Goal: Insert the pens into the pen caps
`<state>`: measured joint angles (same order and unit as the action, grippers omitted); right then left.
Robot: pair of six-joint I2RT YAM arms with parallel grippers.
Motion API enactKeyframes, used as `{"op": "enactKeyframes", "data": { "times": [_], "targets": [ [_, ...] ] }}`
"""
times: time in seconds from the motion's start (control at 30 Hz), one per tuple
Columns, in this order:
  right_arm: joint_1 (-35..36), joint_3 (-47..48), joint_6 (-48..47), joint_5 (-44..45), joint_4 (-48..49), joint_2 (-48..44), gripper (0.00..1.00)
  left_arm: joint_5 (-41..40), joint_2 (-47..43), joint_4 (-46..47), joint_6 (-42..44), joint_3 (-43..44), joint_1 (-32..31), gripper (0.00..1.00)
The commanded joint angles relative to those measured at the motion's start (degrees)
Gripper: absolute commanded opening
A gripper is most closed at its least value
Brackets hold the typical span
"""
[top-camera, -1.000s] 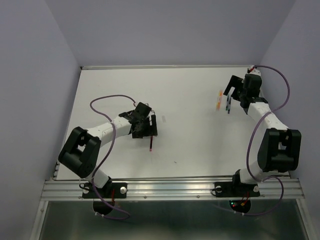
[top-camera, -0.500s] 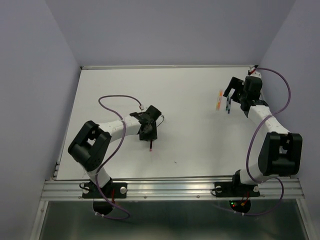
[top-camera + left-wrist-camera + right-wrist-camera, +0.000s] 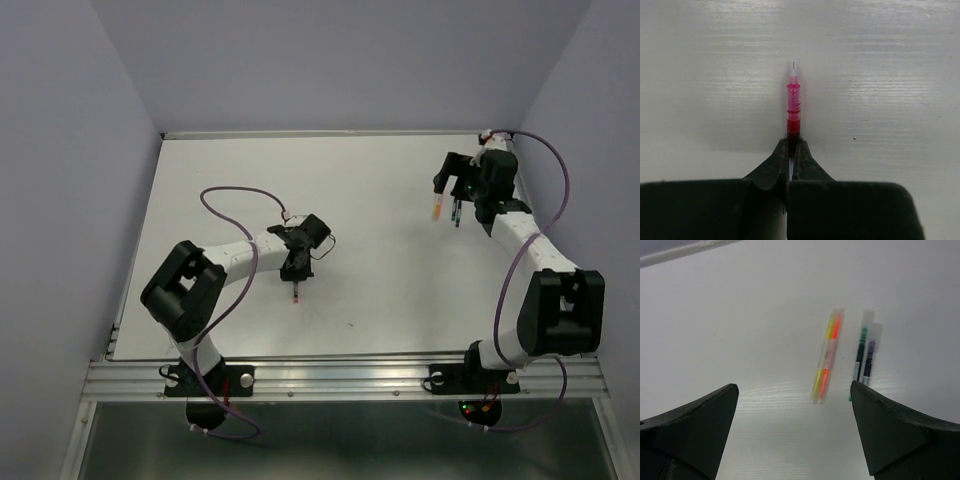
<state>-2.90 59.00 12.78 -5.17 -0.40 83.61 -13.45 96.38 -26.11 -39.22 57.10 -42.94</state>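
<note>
My left gripper [image 3: 792, 146] is shut on the back part of a maroon pen [image 3: 793, 102]. The pen's bare tip points away from the jaws, low over the white table [image 3: 380, 270]. From above, the left gripper [image 3: 297, 266] is left of centre with the pen [image 3: 296, 293] sticking out toward the near edge. My right gripper [image 3: 794, 387] stands open above the far right. Ahead of it lie a yellow pen [image 3: 828, 332] and an orange-red pen [image 3: 836, 326] side by side, then a green pen [image 3: 860, 347] and a dark blue pen [image 3: 869, 356]. Pale blurred pen caps [image 3: 868, 317] seem to sit on the far ends of those two.
The table's far edge [image 3: 685, 251] runs close behind the right-hand pens [image 3: 438, 207]. The lilac side wall [image 3: 585, 120] stands just right of the right arm. A purple cable [image 3: 235, 195] loops over the left arm.
The left gripper's jaws have closed on the maroon pen, and its wrist has shifted a little to the right. The right gripper has moved slightly left, staying open.
</note>
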Motion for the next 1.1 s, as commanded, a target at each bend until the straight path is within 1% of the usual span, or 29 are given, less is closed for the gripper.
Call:
{"op": "enactKeyframes", "data": {
  "times": [0.0,0.03,0.07,0.13,0.17,0.2,0.27,0.3,0.47,0.53,0.67,0.73,0.77,0.8,0.9,1.0,1.07],
  "targets": [
    [9.5,0.4,-9.1,-5.0,3.2,0.7,1.00,-6.1,-2.4,-5.8,1.2,3.6,0.0,0.00],
    [11.4,1.7,-9.7,-5.4,2.6,1.7,1.00,-7.0,-4.7,-6.1,2.1,4.2,0.6,0.00],
    [15.0,2.6,-9.4,-6.7,2.2,4.3,1.00,-6.9,-6.9,-6.4,2.9,5.5,2.1,0.00],
    [18.4,4.9,-9.1,-8.0,1.9,7.1,1.00,-6.0,-9.2,-6.6,4.2,6.4,4.0,0.00],
    [20.5,5.6,-9.5,-7.0,1.8,8.4,1.00,-6.0,-10.2,-6.9,4.8,6.8,5.0,0.00],
    [24.3,6.2,-9.6,-5.2,1.7,10.9,1.00,-6.2,-11.6,-6.9,4.9,7.0,5.9,0.00],
    [27.3,8.4,-7.6,-1.7,1.3,13.6,1.00,-6.6,-15.2,-6.8,5.5,6.6,8.4,0.00],
    [30.1,9.3,-5.7,-0.1,0.6,16.4,1.00,-6.4,-17.2,-6.7,5.6,6.5,10.2,0.00],
    [39.5,13.8,-7.5,13.3,-3.1,23.4,1.00,-5.3,-21.5,-5.9,7.4,5.5,14.8,0.00],
    [42.3,15.3,-8.3,15.5,-3.5,25.6,1.00,-4.3,-22.5,-5.4,8.1,5.0,16.0,0.00],
    [44.8,16.5,-7.9,17.1,-3.6,27.6,0.99,0.5,-23.5,-2.4,9.2,3.2,18.2,0.00],
    [45.4,17.1,-7.4,17.2,-3.6,28.8,0.97,1.5,-23.7,-1.9,9.3,2.5,18.5,0.00],
    [45.4,17.4,-7.4,17.2,-3.6,28.8,0.94,1.5,-23.7,-2.0,9.3,2.5,18.7,0.00],
    [46.1,17.8,-7.4,17.5,-3.7,29.8,0.88,1.5,-23.4,-2.1,9.3,2.6,18.9,0.00],
    [47.3,18.5,-7.3,19.6,-4.3,31.6,0.84,1.8,-23.1,-2.1,9.3,2.6,19.0,0.00],
    [47.9,18.5,-7.4,20.5,-4.3,32.4,0.70,2.4,-22.8,-1.8,9.3,2.5,19.2,0.00],
    [47.9,19.0,-7.3,20.6,-4.3,32.9,0.68,2.7,-22.6,-1.7,9.5,2.6,19.5,0.00]
  ]
}}
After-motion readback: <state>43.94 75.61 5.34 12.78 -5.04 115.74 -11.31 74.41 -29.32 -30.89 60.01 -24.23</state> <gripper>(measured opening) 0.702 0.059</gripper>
